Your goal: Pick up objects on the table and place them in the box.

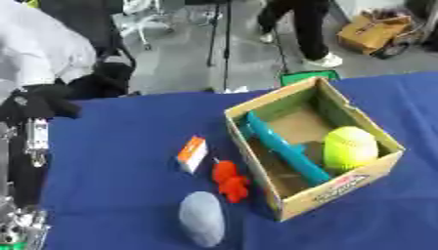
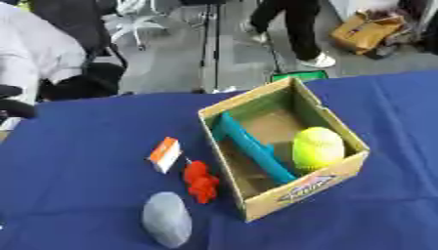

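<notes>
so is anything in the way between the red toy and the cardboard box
Nothing visible. The small red toy lies on the blue cloth right beside the near-left wall of the open cardboard box; only that wall has to be cleared.

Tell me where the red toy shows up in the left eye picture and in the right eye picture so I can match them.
Left eye view: the red toy lies just below centre, on the blue cloth.
Right eye view: the red toy sits left of centre, below the middle.
Shared landmark: in both it lies just left of the cardboard box, between the small orange-and-white carton and the grey oval object.
</notes>
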Controlling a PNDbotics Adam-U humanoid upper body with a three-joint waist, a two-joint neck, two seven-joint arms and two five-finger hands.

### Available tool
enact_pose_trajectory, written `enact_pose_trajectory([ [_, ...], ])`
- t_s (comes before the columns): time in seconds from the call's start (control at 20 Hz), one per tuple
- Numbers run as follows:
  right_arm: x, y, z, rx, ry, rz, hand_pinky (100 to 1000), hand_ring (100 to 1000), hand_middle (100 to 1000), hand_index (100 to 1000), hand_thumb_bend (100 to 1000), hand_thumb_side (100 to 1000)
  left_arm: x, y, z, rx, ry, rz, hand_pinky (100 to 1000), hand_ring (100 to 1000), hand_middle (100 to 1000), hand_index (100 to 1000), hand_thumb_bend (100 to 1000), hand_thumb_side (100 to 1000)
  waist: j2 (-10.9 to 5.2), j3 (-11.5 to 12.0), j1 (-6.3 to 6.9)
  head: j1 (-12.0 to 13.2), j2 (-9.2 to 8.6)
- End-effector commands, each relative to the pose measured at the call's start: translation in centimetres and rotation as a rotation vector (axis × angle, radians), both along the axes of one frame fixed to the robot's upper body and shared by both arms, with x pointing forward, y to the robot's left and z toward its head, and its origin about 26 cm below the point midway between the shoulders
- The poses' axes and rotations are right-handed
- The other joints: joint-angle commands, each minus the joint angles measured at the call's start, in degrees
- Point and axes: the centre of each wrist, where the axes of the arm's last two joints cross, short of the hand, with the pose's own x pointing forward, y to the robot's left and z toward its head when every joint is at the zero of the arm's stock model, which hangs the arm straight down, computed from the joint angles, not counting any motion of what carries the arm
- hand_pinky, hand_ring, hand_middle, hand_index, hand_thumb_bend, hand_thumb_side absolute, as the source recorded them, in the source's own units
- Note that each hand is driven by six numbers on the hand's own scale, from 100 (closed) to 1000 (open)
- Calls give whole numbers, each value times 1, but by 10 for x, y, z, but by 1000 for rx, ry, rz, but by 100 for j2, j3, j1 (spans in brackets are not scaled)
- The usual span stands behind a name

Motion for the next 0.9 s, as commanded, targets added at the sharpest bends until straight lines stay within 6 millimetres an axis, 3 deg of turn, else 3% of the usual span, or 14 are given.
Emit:
enact_pose_trajectory([
  [0.05,-1,1,8,-18,-29,-13,839,843,734,820,100,825,-2,1,7,24,-19,-9,561,562,633,693,100,758,-70,-14,-27,31,45],
  [0.55,2,4,11,-9,-45,-10,838,843,733,821,100,824,-2,1,6,37,-10,-18,565,567,639,699,100,756,-50,-40,-11,62,-18],
  [0.6,2,4,11,-9,-44,-10,837,843,734,821,100,825,-2,1,7,39,-10,-17,608,620,701,741,100,749,-50,-41,-11,70,-28],
  [0.65,2,4,10,-8,-43,-10,837,843,734,821,100,825,-2,2,9,52,-6,-9,608,620,701,741,100,749,-50,-37,-13,75,-49],
  [0.75,1,4,9,-10,-39,-10,838,843,734,821,100,826,-1,5,16,99,-2,34,694,742,822,878,100,731,-58,-23,-15,81,-74],
  [0.8,1,4,9,-10,-37,-10,838,843,734,821,100,826,0,6,20,128,1,62,788,832,916,985,100,696,-61,-17,-15,84,-82],
  [0.9,1,4,8,-10,-32,-10,837,843,733,822,100,826,3,6,37,281,-8,143,888,897,964,1000,100,660,-76,17,-12,69,-97],
])
